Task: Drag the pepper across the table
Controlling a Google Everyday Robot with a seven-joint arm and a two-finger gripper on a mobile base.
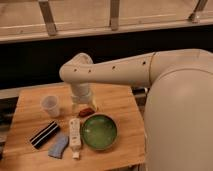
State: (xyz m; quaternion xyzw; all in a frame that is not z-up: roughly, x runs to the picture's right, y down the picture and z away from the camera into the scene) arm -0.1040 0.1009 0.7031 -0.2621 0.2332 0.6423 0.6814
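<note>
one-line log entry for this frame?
gripper: high above pepper | pepper: on table, near green bowl | grasp: unclear | drag: not evident

Table (30, 120): one. Loose items on it: six, one of each kind.
- pepper (88, 111), 1
- green bowl (100, 132), 1
- clear cup (51, 105), 1
- white tube (74, 132), 1
- black striped bar (44, 134), 1
- blue-grey piece (59, 146), 1

Arm (115, 69): one, carrying one gripper (84, 106), high over the table above the pepper, between cup and bowl.
</note>
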